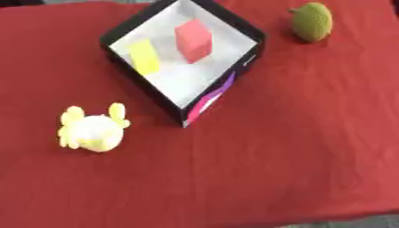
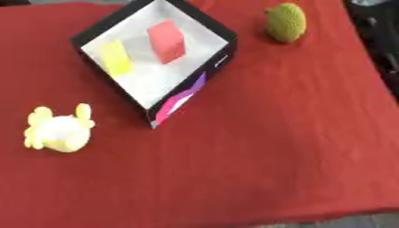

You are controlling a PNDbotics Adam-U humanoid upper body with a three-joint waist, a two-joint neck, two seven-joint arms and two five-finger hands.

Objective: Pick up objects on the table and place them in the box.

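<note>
Sitting inside the box [image 1: 248, 57] are a red block [image 1: 193, 39] and yellow block [image 1: 144, 56]; waiting on the counter [image 1: 296, 156] are a yellow-white plush [image 1: 92, 129] at eight o'clock and green fruit [image 1: 311, 21] at one o'clock. Neither robot hand is showing.

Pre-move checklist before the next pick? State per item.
1. Box open, room inside: ok.
2. Red block and yellow block inside box: ok.
3. Yellow toy in the box: not ok, on the cloth left of it.
4. Green toy in the box: not ok, on the cloth to its right.
5. Robot hand pose: cannot tell, neither in view.
</note>
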